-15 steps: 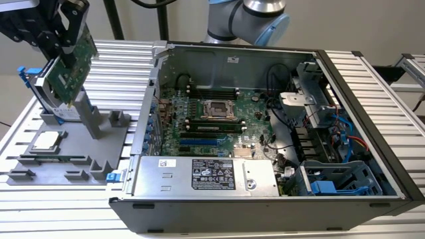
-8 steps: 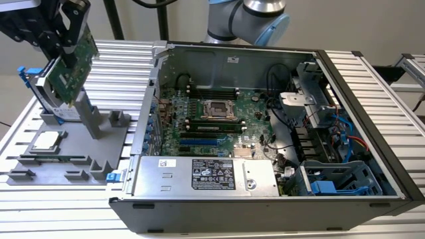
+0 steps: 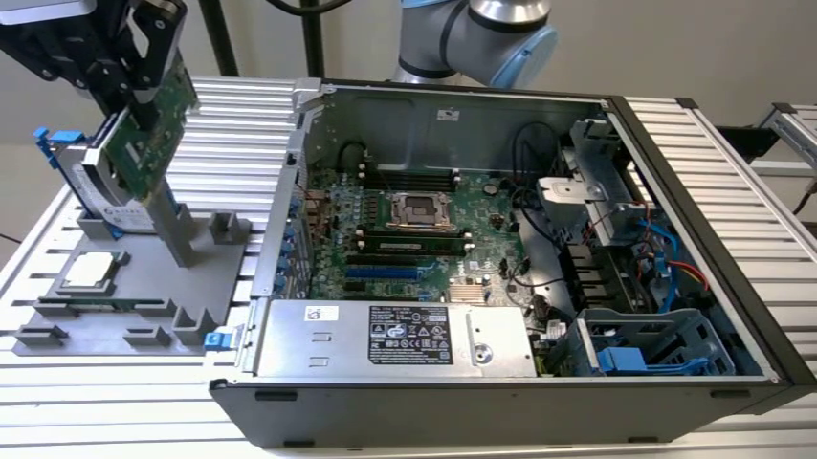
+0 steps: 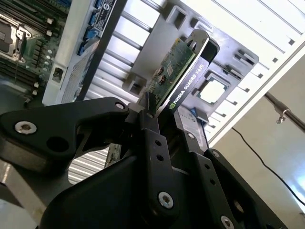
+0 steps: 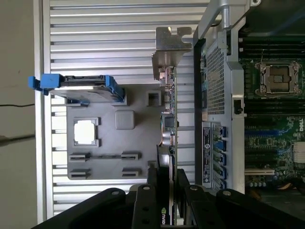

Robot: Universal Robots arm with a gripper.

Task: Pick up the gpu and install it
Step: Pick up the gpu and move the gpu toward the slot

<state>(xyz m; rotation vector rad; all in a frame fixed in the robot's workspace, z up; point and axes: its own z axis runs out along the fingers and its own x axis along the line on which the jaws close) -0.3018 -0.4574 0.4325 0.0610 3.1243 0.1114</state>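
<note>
Gripper (image 3: 132,100) was clamped on the gpu (image 3: 143,158), jaws shut across the card's thickness near the middle of its length. The second wrist view had the fingers (image 4: 151,129) pinching it, board on one side & black cooler on the other. The card hung edge-on, roughly level, bracket end to the far side, over the grey holder (image 3: 153,287) at the exterior view's left. Couldn't tell whether the bracket tip was clear of the holder or touching it.

Handling, my guess: light & stiff but fragile. It's a board w/ small parts and edge contacts that shouldn't get knocked. Best hold was prob. the one it had, pads on the flat faces near the middle and well off the connector edge. Held near the middle like that, it'd likely twist a bit if bumped, and the smooth cooler face could slip.

Just beside the card, the HDD (image 3: 96,186) w/ blue rails stood on edge in the holder, and the CPU (image 3: 92,273) lay flat nearer the exterior camera. Toward the exterior view's right, the case (image 3: 447,411) lay open w/ the mobo (image 3: 422,225) facing up. The PSU (image 3: 389,335) ran along its near side, cables (image 3: 671,253) & a blue drive bay (image 3: 638,349) at the right end.

Everything sat on a table (image 3: 728,143) of ribbed metal slats, hard & slick-looking. Behind it were the arm (image 3: 479,33), black poles and a plain beige wall.
</note>
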